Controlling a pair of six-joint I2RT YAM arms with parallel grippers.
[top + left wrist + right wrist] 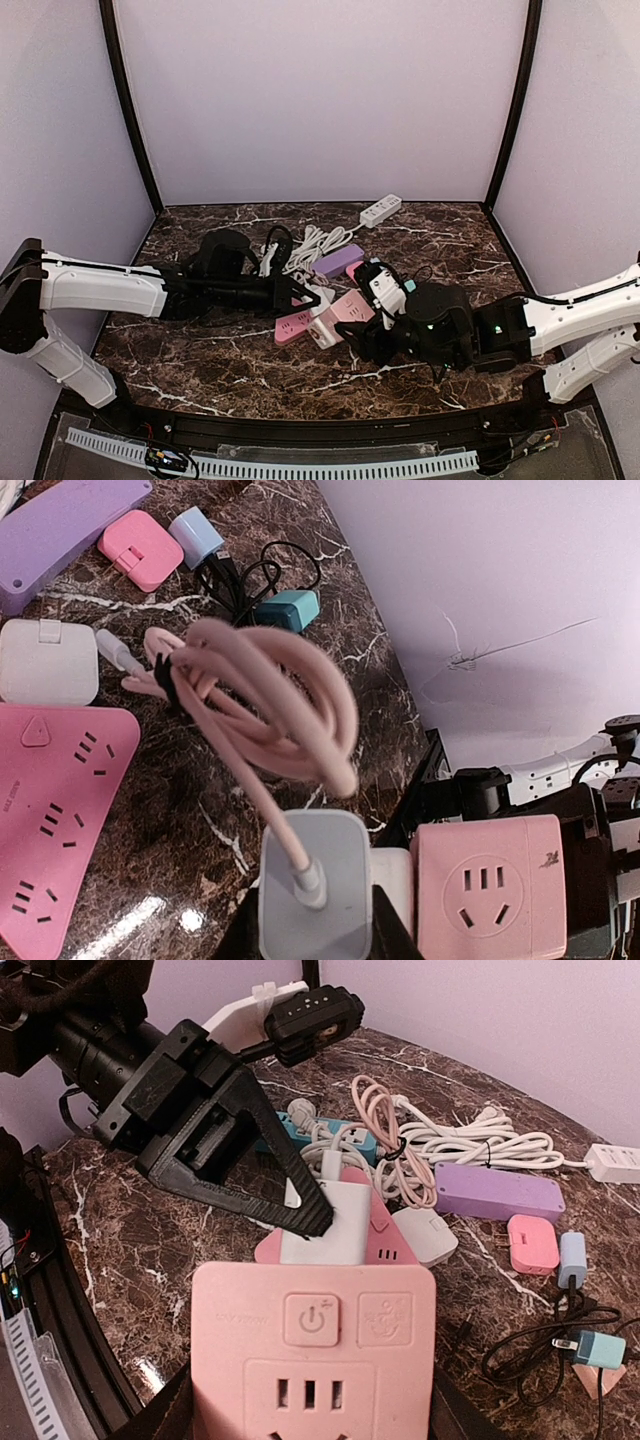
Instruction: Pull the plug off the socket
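The socket is a pink cube (312, 1345) with a power button, held low between the fingers of my right gripper (312, 1400), which is shut on it. The plug, a white block (335, 1228) with a pink cable (270, 695), butts against the cube's far face. My left gripper (315, 920) is shut on this plug (315, 880), its black fingers (250, 1175) on either side of the block. In the left wrist view the pink socket (490, 880) sits just to the right of the plug. From above, both grippers meet at the socket (352, 307).
A pink triangular power strip (50, 810) and a white square adapter (45, 660) lie beside the plug. Behind are a purple strip (497, 1192), a small pink adapter (531, 1241), a teal charger (593, 1349), white coiled cable (315, 243) and a white strip (380, 209).
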